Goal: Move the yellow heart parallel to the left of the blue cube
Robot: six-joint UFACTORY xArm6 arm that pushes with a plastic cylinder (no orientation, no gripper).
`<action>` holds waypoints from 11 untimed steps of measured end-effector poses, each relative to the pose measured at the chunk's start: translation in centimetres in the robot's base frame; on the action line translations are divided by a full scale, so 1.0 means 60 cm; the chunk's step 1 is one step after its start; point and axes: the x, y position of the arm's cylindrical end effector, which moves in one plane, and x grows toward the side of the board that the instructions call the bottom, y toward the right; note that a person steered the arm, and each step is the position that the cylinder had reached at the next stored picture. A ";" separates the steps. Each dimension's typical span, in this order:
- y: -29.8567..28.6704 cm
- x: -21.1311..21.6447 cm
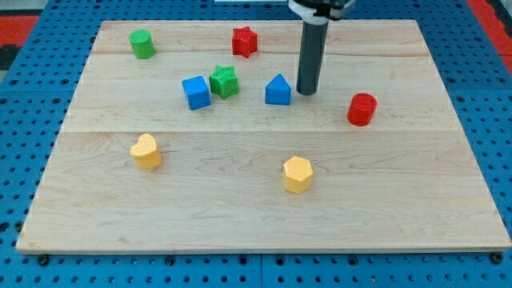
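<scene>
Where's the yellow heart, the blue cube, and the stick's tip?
yellow heart (146, 151): camera view, top face.
blue cube (196, 92): camera view, middle.
my tip (306, 92): camera view, rod's very end.

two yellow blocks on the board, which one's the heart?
The yellow heart, toward the view's left, notched on top. The other yellow block is a hexagon, bottom centre. My tip is far from both.

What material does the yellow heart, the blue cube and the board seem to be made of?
The yellow heart block and blue cube block look like matte painted wood or plastic; their uniform colour hides which. The pale board looks like wood: grain lines and plank seams show.
</scene>
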 end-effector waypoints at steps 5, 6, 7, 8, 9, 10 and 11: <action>-0.316 0.204; -0.362 0.187; -0.437 0.173; -0.452 0.204; -0.499 0.192; -0.472 0.127; -0.451 0.061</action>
